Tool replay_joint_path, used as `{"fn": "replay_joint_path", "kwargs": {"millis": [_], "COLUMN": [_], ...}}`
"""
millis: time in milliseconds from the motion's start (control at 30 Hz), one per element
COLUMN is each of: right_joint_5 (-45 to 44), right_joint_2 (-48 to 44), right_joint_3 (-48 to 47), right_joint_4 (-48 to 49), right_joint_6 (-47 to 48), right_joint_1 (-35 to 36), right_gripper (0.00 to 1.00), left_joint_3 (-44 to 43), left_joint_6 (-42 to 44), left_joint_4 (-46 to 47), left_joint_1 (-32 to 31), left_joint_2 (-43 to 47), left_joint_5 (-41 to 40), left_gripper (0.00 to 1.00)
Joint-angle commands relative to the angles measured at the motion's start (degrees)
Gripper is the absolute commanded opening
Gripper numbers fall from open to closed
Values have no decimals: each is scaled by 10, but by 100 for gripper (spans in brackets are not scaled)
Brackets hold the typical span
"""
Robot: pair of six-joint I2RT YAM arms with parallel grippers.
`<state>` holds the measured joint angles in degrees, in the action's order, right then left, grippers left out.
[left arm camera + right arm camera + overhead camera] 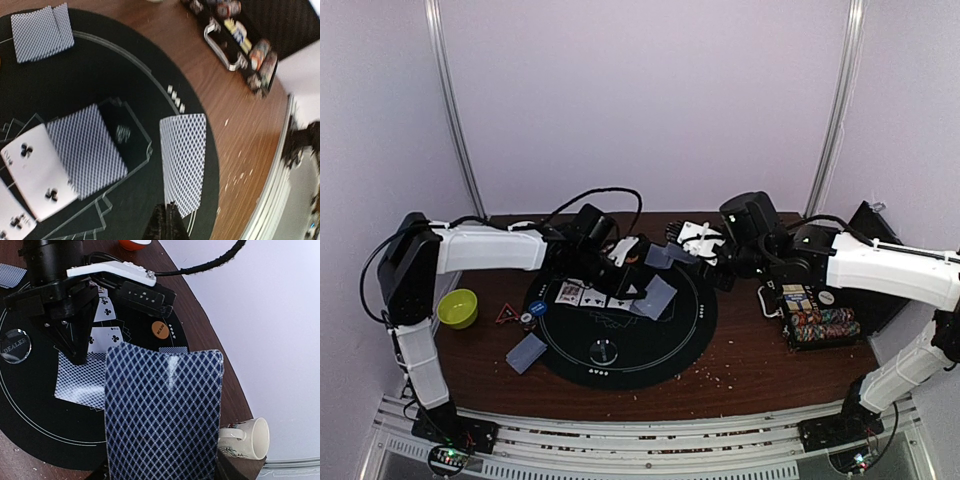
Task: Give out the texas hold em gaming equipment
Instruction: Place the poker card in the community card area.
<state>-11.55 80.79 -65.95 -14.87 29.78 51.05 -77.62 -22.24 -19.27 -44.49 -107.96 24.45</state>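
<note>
While the left tool [167, 220] stands fully closed, its tips pinch the near edge of a face-down card [184, 160] over the right part of the round black mat [690, 340]. Whether this card is lifted or lies flat cannot be told. A second face-down card [87, 150] lies just beside it and overlaps the end of a row of face-up cards [582, 295] at the mat's centre.

The right tool [682, 252] is partly closed on a deck [162, 415]. The deck is held above the far right part of the mat, its patterned back toward the wrist camera. The fingers are hidden behind it.

Discs:
- A clear disc marked DEALER [14, 345] lies on the mat near its front edge.
- An orange disc [159, 330] lies on the mat near its rim.
- A blue disc [538, 308] lies at the mat's left rim.

Stray cards [525, 352] lie face down on the worktop [750, 370], at the mat's left front edge. Striped chips [825, 322] lie in rows at the worktop's right side, well apart from both tools. A green bowl [457, 308] and a red triangle [506, 315] lie left of the mat.
</note>
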Motion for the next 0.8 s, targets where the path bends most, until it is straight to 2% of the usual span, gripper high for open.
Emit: {"fn": "replay_joint_path", "kwargs": {"millis": [0, 133, 300, 467, 767], "right_joint_5": [-16, -23, -20, -19, -14], "right_joint_2": [-22, -26, -33, -36, -32], "right_joint_3": [11, 12, 19, 26, 30], "right_joint_4": [10, 4, 1, 7, 10], "right_joint_6": [-15, -20, -22, -19, -21], "right_joint_1": [-5, -7, -8, -8, -13], "right_gripper": [48, 48, 48, 48, 48], "left_joint_3": [-1, -31, -51, -30, -22], "left_joint_6": [-146, -221, -249, -298, -301], "left_joint_4": [181, 212, 206, 225, 218], "left_joint_1": [-5, -17, -33, -39, -50], "left_joint_2": [-58, -119, -153, -169, -160], "left_joint_5": [31, -21, -94, -97, -147], "left_gripper": [0, 0, 0, 0, 0]}}
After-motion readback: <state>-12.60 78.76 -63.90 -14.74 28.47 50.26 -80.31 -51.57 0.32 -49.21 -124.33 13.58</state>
